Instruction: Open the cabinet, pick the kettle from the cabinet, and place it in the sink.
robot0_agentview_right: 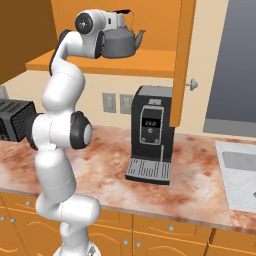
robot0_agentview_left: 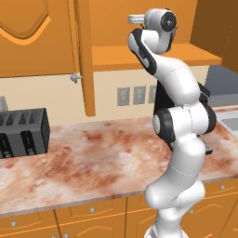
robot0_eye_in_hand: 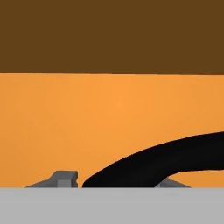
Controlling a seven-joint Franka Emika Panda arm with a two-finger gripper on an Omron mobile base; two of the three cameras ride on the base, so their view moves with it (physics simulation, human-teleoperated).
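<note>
The cabinet (robot0_agentview_right: pixel 150 66) is open, its right door (robot0_agentview_right: pixel 182 60) swung out edge-on. On its shelf sits the grey kettle (robot0_agentview_right: pixel 120 44), spout to the right. My gripper (robot0_agentview_right: pixel 121 15) reaches in at the top of the kettle, level with its black arched handle (robot0_eye_in_hand: pixel 166 159). In the hand view the handle runs between my two fingertips (robot0_eye_in_hand: pixel 65 177), and a slim gap shows beside the left one. The gripper (robot0_eye_in_hand: pixel 119 180) looks open around the handle. A corner of the sink (robot0_agentview_right: pixel 240 175) lies in the counter at the far right.
A black coffee machine (robot0_agentview_right: pixel 150 135) stands on the marble counter (robot0_agentview_left: pixel 102 153) under the open door. A dark toaster (robot0_agentview_left: pixel 23 132) sits at the left. The other open door (robot0_agentview_left: pixel 86 56) hangs over the counter, its knob (robot0_agentview_left: pixel 76 77) facing left.
</note>
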